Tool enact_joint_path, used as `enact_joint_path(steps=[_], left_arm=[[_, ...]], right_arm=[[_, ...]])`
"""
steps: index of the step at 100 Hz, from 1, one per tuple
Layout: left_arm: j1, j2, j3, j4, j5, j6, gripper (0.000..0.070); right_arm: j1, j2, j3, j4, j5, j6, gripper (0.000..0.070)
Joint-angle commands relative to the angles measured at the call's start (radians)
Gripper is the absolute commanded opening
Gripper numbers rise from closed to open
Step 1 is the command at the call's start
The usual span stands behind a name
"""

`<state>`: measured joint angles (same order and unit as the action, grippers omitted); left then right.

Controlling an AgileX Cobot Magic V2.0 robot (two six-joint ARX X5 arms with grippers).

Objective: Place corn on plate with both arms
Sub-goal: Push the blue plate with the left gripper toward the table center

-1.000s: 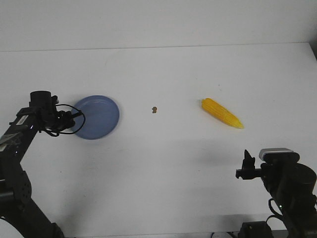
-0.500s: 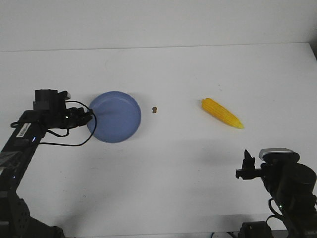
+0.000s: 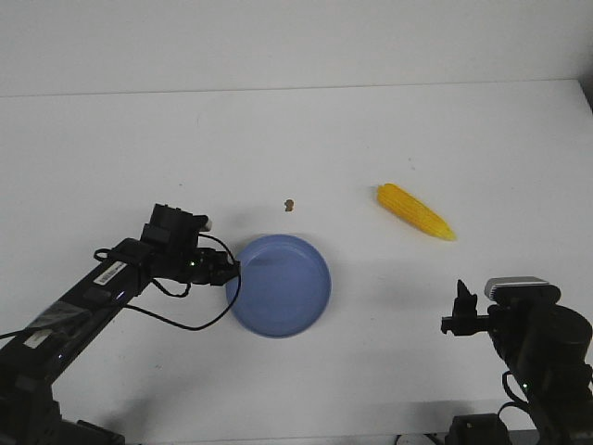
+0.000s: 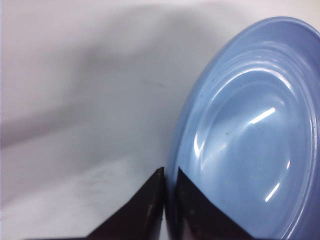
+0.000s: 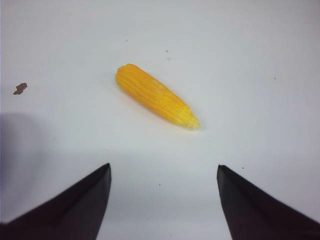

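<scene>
The periwinkle-blue plate (image 3: 280, 285) lies near the table's middle, a little left of centre. My left gripper (image 3: 228, 273) is shut on its left rim, one finger inside and one outside; the left wrist view shows the plate (image 4: 250, 135) pinched between the two black fingertips (image 4: 155, 195). The yellow corn (image 3: 415, 212) lies on the table at the right, its pointed end toward the front right. In the right wrist view the corn (image 5: 157, 96) sits well ahead of my right gripper (image 5: 164, 170), which is open and holds nothing. That right gripper (image 3: 460, 311) hovers near the front right edge.
A small brown speck (image 3: 289, 204) lies on the white table (image 3: 306, 139) between plate and corn, also seen as a brown speck (image 5: 20, 88) in the right wrist view. The table's far edge meets a white wall.
My left gripper has carried the plate to the right and toward the front, from the left side to near the middle. The right arm and the corn have not moved.
</scene>
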<state>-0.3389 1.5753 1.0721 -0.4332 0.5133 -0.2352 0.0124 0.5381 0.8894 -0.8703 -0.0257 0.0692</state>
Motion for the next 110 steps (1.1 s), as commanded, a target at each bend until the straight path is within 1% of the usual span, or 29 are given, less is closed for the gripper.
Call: enact_joint_path(steps=[1,16,41,67,104,110], left_arm=[[-0.014,0.009,0.013,0.009,0.007,-0.014,0.0006],[-0.029,0.010,0.001,0.017,-0.008,-0.018,0.0007],[-0.029,0.011,-0.063,0.069,-0.009,-0.030,0.0012],[-0.029,0.013,-0.103,0.090,-0.022,-0.031,0.0015],[-0.029,0.066,-0.108,0.094,-0.023,-0.031,0.0019],[-0.029,0.082,-0.108,0.093,-0.023,-0.031,0.0029]], right_arm=[[0.001,0.007,0.019,0.009,0.000,0.013,0.0448],[0.001,0.007,0.019,0.009,0.000,0.013,0.0448],[0.001,0.007,0.019,0.009,0.000,0.013,0.0448],[0.001,0.007,0.019,0.009,0.000,0.013,0.0448],[0.001,0.007,0.019,0.009,0.000,0.013,0.0448],[0.001,0.006,0.019,0.009,0.000,0.013,0.0448]])
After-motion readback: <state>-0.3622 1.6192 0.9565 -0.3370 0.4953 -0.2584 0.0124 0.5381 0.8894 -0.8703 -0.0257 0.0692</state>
